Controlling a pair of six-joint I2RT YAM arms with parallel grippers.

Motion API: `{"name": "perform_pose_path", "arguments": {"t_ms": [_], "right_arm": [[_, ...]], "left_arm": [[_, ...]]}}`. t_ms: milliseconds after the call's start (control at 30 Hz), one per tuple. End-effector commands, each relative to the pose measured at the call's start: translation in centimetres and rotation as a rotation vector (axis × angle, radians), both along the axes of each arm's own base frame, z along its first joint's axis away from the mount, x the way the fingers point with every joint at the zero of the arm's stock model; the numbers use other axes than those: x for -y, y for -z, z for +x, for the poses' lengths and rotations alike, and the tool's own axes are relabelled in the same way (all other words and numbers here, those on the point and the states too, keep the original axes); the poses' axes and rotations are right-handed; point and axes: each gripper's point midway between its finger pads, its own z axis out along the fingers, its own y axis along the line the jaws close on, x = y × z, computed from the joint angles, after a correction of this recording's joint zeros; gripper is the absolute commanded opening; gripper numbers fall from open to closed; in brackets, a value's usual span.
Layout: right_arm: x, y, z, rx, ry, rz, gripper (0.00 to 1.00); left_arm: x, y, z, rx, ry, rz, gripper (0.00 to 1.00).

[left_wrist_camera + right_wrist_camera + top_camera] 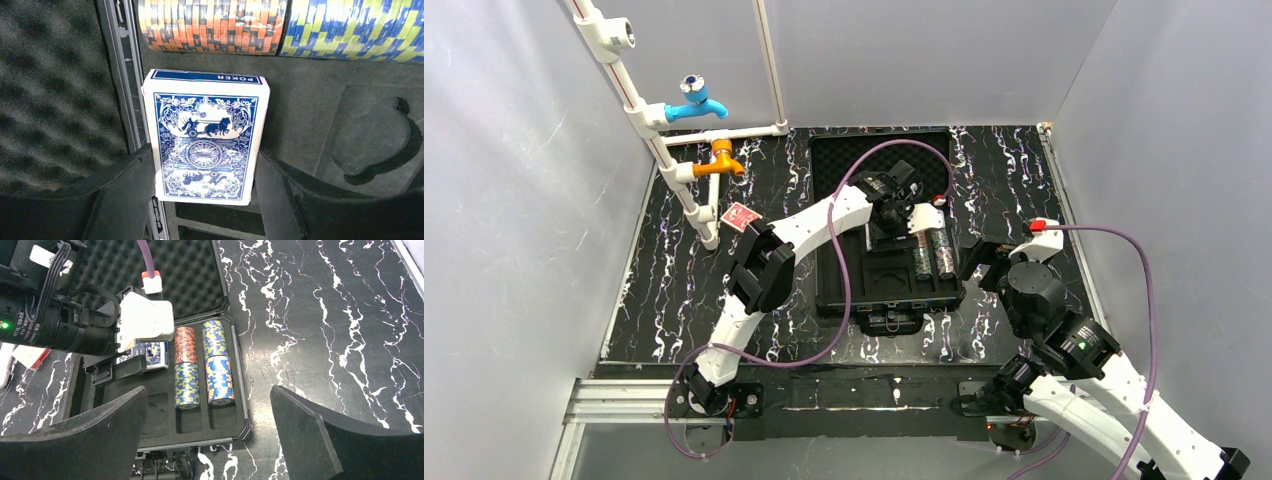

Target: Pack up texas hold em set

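Black fingers [120, 200] of the left tool [205, 152] fill the bottom of the left wrist view. They pinch the blue card deck [205, 135] by its two long edges. The deck's chariot-printed face is toward the camera, and its end flap marked POKER points to 12 o'clock. The deck is over the slotted tray [160, 415] of the black briefcase [824, 290], at the hinge end; whether its underside touches the tray cannot be told. Just past the deck at 12 o'clock lies an orange chip roll [210, 25], with a blue-and-yellow chip roll [350, 30] at 1 o'clock.

From the right wrist, four short rolls show in two neighbouring slots on the tray's 3 o'clock side. The orange one lies end to end with a blue-and-yellow one, and two more blue-patterned rolls fill the outer slot. The foam lid [185, 275] lies open at 12 o'clock of the tray.

In the top view the briefcase sits mid-table [1014, 170] on the black, white-veined surface. The red card deck [740, 216] lies outside it on the table at about 9 o'clock of the lid, near the foot of the white pipes [639, 110]. An orange tap [721, 160] and a blue tap [694, 100] stand further off at 10 to 11 o'clock.

The right tool [208, 390] hangs at 3 o'clock of the tray, fingers spread wide and holding nothing.
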Motion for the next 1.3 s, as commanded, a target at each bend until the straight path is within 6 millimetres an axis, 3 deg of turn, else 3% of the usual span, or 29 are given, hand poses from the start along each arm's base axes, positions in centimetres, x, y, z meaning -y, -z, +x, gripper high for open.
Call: {"name": "perform_pose_path", "arguments": {"t_ms": [0, 233, 300, 367, 533, 633, 967, 1100, 1267], "right_arm": [[0.0, -0.5, 0.3, 0.018, 0.013, 0.027, 1.0], [-0.1, -0.4, 0.3, 0.017, 0.011, 0.028, 1.0], [-0.2, -0.4, 0.3, 0.017, 0.01, 0.027, 1.0], [-0.2, -0.4, 0.4, 0.017, 0.01, 0.026, 1.0], [-0.1, -0.3, 0.3, 0.015, 0.013, 0.027, 1.0], [0.0, -0.5, 0.3, 0.019, 0.016, 0.027, 1.0], [0.1, -1.1, 0.3, 0.029, 0.024, 0.037, 1.0], [-0.2, -1.4, 0.4, 0.034, 0.013, 0.043, 1.0], [-2.0, -1.4, 0.8, 0.026, -0.06, 0.042, 1.0]], "left_arm": [[1.2, -1.0, -0.9, -0.007, 0.036, -0.021, 0.04], [0.6, -0.3, -1.4, -0.021, 0.027, 0.006, 0.05], [0.4, -0.5, -1.3, -0.015, 0.006, 0.007, 0.1], [0.2, -0.8, -0.9, 0.0, -0.039, 0.011, 0.26], [0.0, -1.8, -0.8, 0.017, -0.065, -0.002, 0.51], [0.3, -2.9, -0.8, 0.031, -0.077, -0.039, 0.96], [0.5, -9.4, -1.3, 0.108, -0.098, -0.2, 0.98], [-1.1, -12.2, -1.1, 0.169, -0.182, -0.275, 0.98], [-4.8, -15.3, -1.1, 0.223, -0.375, -0.356, 0.98]]}}
